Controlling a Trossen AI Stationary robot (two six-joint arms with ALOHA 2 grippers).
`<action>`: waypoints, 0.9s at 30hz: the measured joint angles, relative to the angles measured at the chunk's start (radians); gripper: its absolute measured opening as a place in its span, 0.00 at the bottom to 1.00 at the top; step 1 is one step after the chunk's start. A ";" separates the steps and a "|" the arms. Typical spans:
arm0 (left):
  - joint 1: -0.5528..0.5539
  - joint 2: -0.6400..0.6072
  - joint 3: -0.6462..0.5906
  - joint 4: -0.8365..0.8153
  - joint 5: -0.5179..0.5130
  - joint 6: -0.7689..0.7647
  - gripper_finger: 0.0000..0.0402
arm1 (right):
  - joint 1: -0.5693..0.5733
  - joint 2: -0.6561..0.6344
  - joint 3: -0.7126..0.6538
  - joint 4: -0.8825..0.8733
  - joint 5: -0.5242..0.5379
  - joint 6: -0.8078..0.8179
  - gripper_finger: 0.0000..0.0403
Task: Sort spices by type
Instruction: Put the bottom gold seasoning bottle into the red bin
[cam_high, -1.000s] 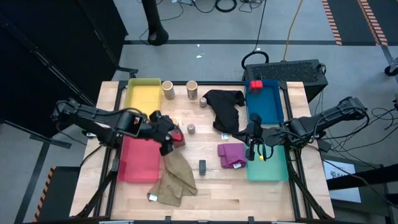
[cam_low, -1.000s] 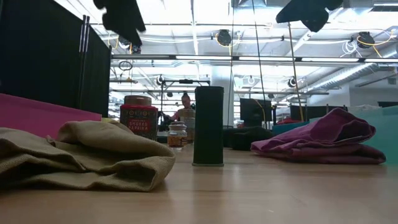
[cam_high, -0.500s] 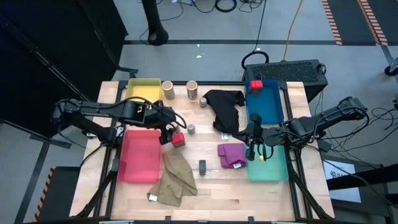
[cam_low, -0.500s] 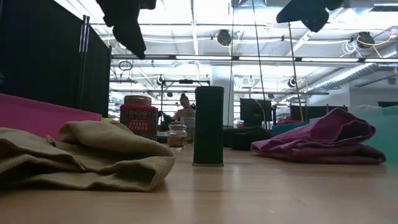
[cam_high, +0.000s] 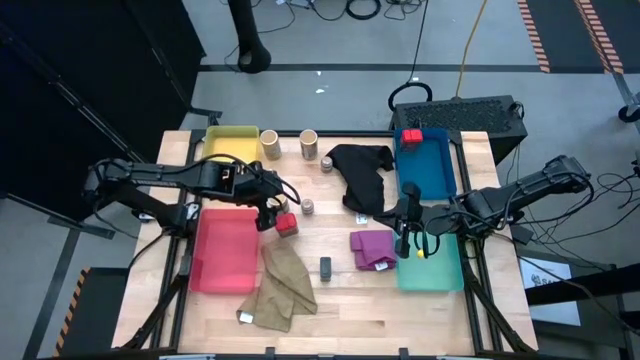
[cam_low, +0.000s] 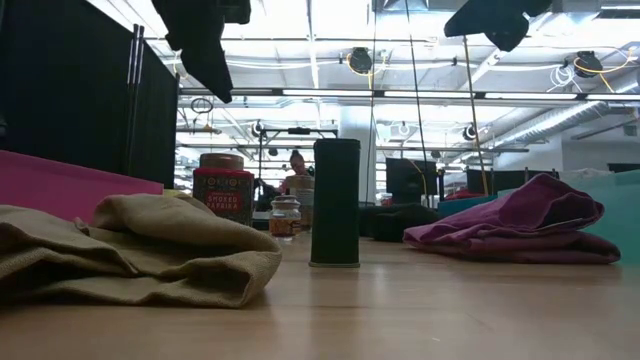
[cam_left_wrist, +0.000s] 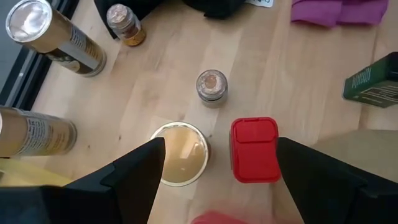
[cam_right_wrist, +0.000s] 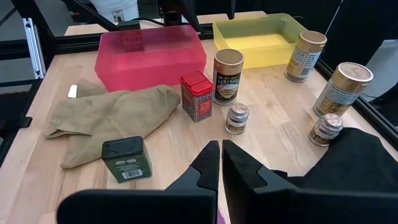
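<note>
My left gripper (cam_high: 272, 203) hangs open above a tan, gold-lidded spice cylinder (cam_left_wrist: 179, 153) and a red spice box (cam_left_wrist: 254, 150), which stand side by side on the wood between its fingers, untouched. A small round jar (cam_left_wrist: 212, 87) stands just beyond them. Two more tan cylinders (cam_high: 271, 145) (cam_high: 309, 144) and another small jar (cam_high: 327, 163) stand near the far edge. A dark green tin (cam_high: 326, 267) stands near the middle front. A second red box (cam_high: 411, 136) sits in the blue tray (cam_high: 428, 170). My right gripper (cam_right_wrist: 221, 163) waits shut above the table's right side.
A yellow tray (cam_high: 229, 150) and a red tray (cam_high: 222, 255) lie at the left, with a teal tray (cam_high: 432, 268) at the right. A black cloth (cam_high: 360, 175), a purple cloth (cam_high: 372, 248) and a khaki cloth (cam_high: 282, 290) lie on the wood among the spices.
My left arm has swung toward the table's far edge, away from the khaki cloth and the red tray, and its wrist has rolled. The gripper stays open, and the red box beneath it now shows in the high view. No spice has moved.
</note>
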 joint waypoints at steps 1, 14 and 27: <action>0.000 0.000 0.000 0.000 0.000 0.000 0.77 | 0.000 0.000 0.000 0.000 0.000 0.000 0.00; -0.002 0.000 0.000 0.009 -0.003 0.017 0.77 | 0.000 0.000 0.000 0.000 0.000 0.000 0.00; -0.003 0.000 0.000 0.036 0.004 0.067 0.77 | 0.000 0.000 0.000 0.001 0.000 0.000 0.00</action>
